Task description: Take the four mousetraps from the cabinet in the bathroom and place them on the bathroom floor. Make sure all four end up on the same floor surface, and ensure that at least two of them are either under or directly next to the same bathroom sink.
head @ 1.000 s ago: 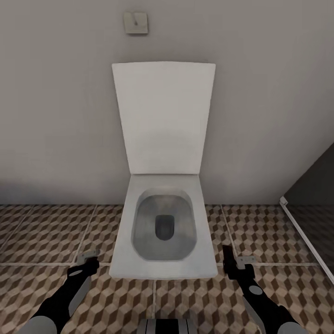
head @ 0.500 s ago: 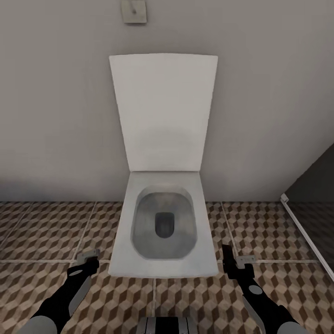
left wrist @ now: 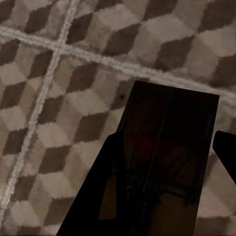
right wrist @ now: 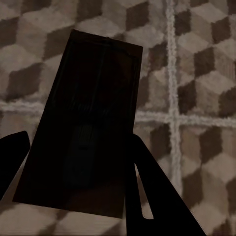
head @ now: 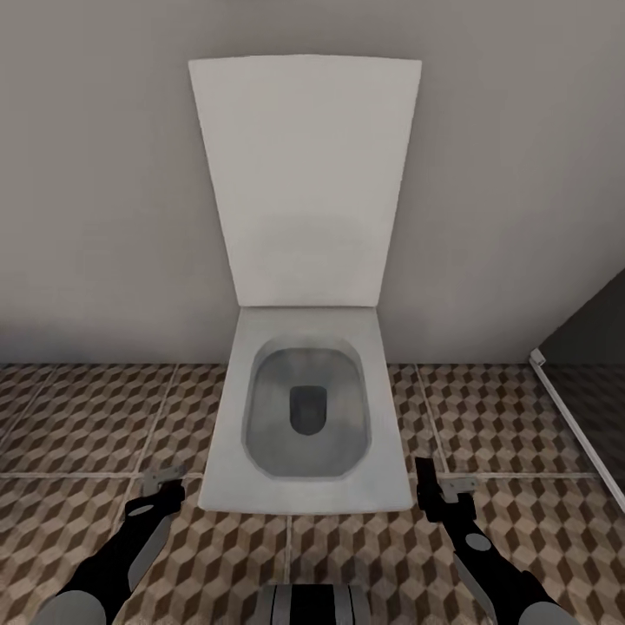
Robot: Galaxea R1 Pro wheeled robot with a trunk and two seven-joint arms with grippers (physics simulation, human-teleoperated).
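Observation:
Each gripper carries a mousetrap low over the bathroom floor (head: 87, 417). In the left wrist view a dark-brown mousetrap (left wrist: 169, 123) lies between the fingers of my left gripper (left wrist: 167, 142), which is shut on it. My right gripper (right wrist: 76, 140) is shut on a second mousetrap (right wrist: 93, 88) in the same way. From the head camera, the left gripper (head: 162, 488) hangs at the toilet's front left corner and the right gripper (head: 437, 493) at its front right corner. The cabinet and the bathroom sink are out of view.
A white toilet (head: 234, 434) with its lid raised stands straight ahead against the grey wall. A dark panel (head: 595, 334) with a white floor rail (head: 573, 417) runs along the right. Patterned tiles stretch to either side of the toilet.
The view has closed in on the toilet, which looks larger, and the wall plate above it has slid out of the top. Both arms keep their pose and their mousetraps.

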